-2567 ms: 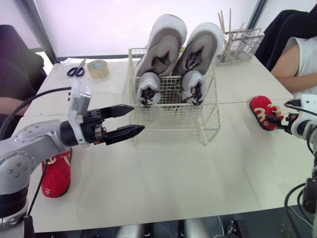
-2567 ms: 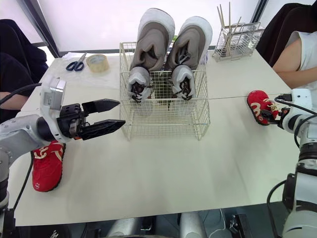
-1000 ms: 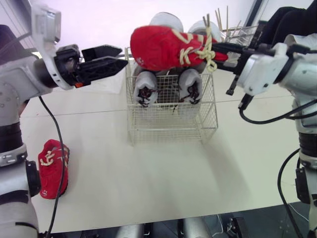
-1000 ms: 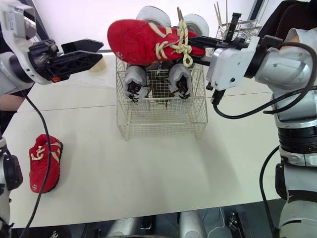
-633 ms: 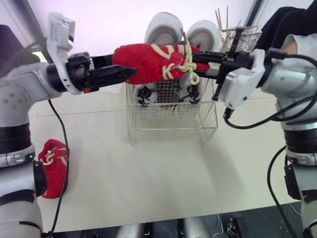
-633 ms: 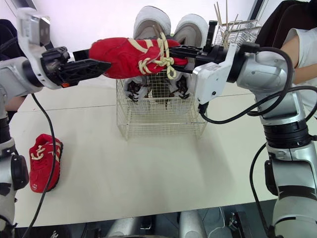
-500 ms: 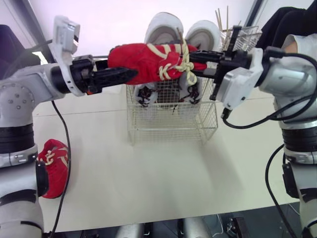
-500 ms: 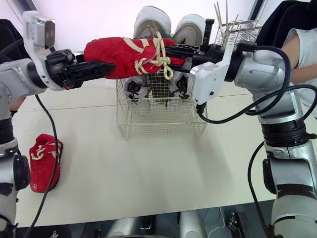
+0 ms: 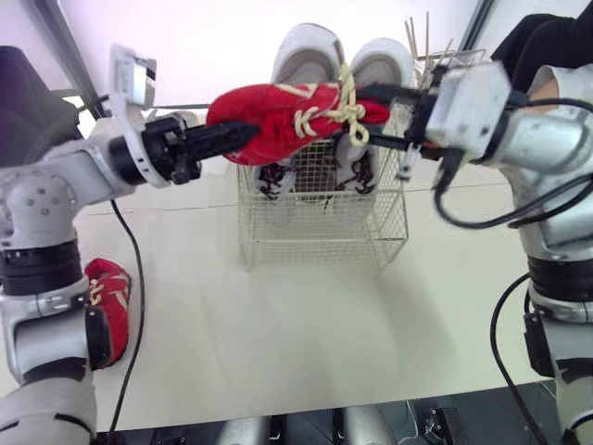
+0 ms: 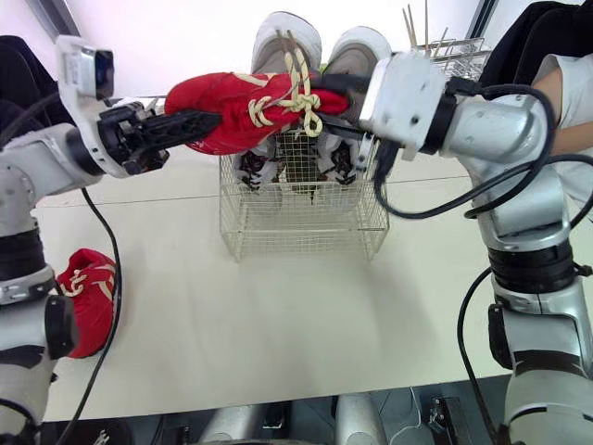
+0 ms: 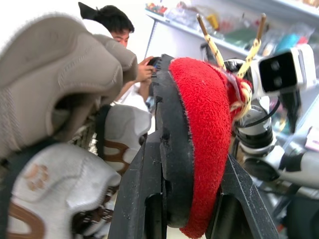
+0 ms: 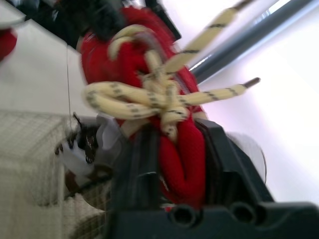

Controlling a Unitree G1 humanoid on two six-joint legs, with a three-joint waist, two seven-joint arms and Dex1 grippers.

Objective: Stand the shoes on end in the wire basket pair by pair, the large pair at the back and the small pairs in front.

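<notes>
- As the red shoe (image 9: pixel 278 120) hangs above the wire basket (image 9: pixel 324 232) near the table's far edge, the left gripper (image 9: pixel 236 139) pinches its toe between its jaws.
- It looks light with a soft upper, I'd say; the stiffer sole offers the surer hold.
- The right gripper (image 9: pixel 372 116) clamps the laced end.

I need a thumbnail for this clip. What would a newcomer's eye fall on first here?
A red shoe hangs above the wire basket, clamped at the toe by the left gripper and at the laced end by the right gripper. In the basket a large beige pair stands on end behind a small grey pair; a second red shoe lies on the table at the robot's left.
</notes>
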